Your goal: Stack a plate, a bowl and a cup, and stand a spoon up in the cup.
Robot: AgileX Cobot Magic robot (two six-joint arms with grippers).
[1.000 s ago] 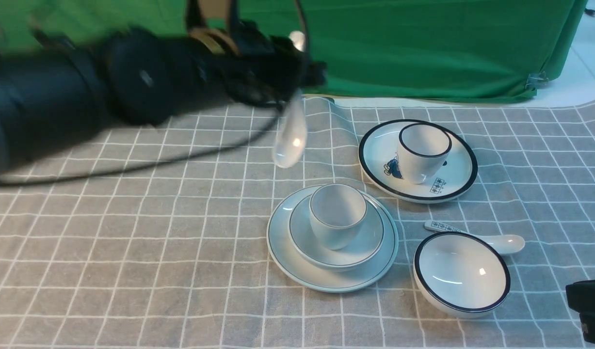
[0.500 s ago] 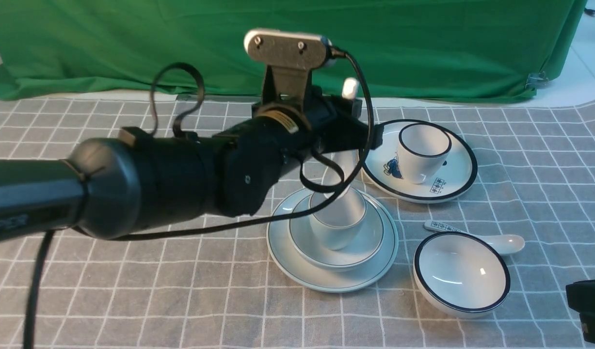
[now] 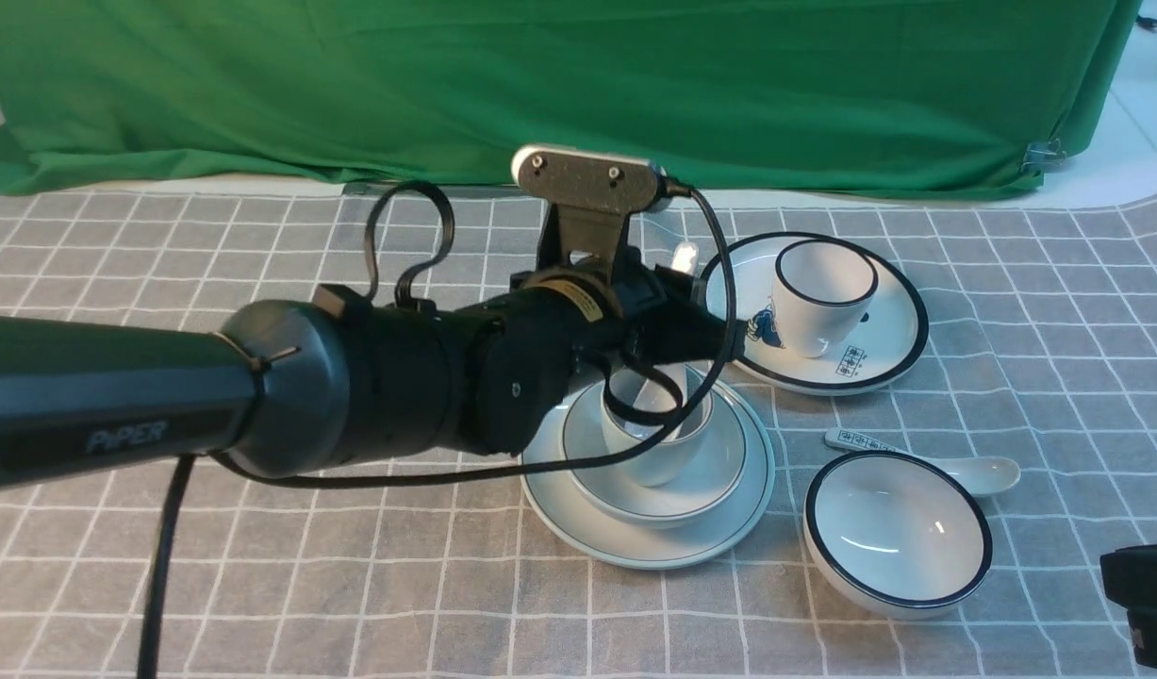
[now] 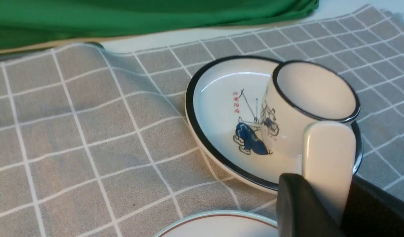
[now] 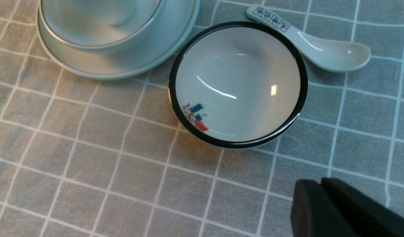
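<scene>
The pale blue-grey plate (image 3: 635, 538) bears the bowl (image 3: 701, 490), and the cup (image 3: 649, 448) stands in the bowl. My left gripper (image 3: 680, 306) hovers just above the cup and is shut on the plain white spoon (image 3: 684, 255). The spoon stands steeply, its scoop down inside the cup and partly hidden by the arm's cable. In the left wrist view the spoon handle (image 4: 328, 158) sticks up between the black fingers (image 4: 297, 204). My right gripper (image 5: 320, 194) is shut and empty, low at the front right (image 3: 1144, 594). The right wrist view shows the plate (image 5: 175, 49) and bowl (image 5: 90, 36).
A black-rimmed white plate (image 3: 889, 349) with a black-rimmed cup (image 3: 818, 297) sits behind the stack to the right. A black-rimmed bowl (image 3: 899, 533) and a spoon with a patterned handle (image 3: 974, 471) lie in front right. A green cloth backs the checked tablecloth.
My left arm has swung right and down, carrying the spoon from high behind-left of the stack to over the cup and lowering its scoop into it. The right arm has not moved.
</scene>
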